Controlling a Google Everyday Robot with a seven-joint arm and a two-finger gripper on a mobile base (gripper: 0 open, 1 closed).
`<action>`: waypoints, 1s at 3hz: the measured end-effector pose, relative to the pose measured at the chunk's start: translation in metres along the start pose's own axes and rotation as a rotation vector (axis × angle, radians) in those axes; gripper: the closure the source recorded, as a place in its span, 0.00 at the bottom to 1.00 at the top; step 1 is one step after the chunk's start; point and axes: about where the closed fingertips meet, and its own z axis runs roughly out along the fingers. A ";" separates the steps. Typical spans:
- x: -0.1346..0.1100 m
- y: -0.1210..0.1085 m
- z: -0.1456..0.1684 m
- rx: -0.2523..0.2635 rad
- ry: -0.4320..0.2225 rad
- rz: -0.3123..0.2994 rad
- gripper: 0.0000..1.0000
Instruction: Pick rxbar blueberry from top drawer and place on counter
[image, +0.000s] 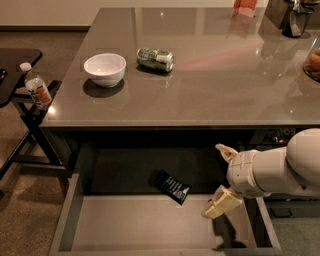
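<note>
One bar (172, 186), one bowl (105, 69), one can (155, 59) and one bottle (36, 91) are in view, along with one gripper (223, 177). The dark bar lies flat and askew on the floor of the open drawer (120, 227), about midway between its back and front and about midway across, just under the shadow of the counter (225, 90) edge. The gripper hangs over the right part of the drawer, to the right of the bar and apart from it, its two pale fingers (221, 204) spread wide with nothing between them. Bare grey drawer floor runs to the left of the bar and forward to the front wall; the low side walls close it in at left and right. On the counter the white bowl stands near the left front corner, and the green-and-white can lies on its side just beside it to the right, the two not touching; a broad stretch of glossy top lies open to the right of them. The bottle stands on a dark side table (15, 60) beyond the counter's left edge. The back of the drawer is lost in shadow, the arm (285, 170) hides the drawer's right rear corner, and several things at the counter's top right are cut off by the frame and hard to identify.
</note>
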 end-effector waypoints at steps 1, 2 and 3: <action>-0.006 0.003 0.024 -0.021 -0.040 0.017 0.00; -0.013 0.010 0.068 -0.061 -0.095 0.070 0.00; -0.006 0.014 0.106 -0.082 -0.112 0.125 0.00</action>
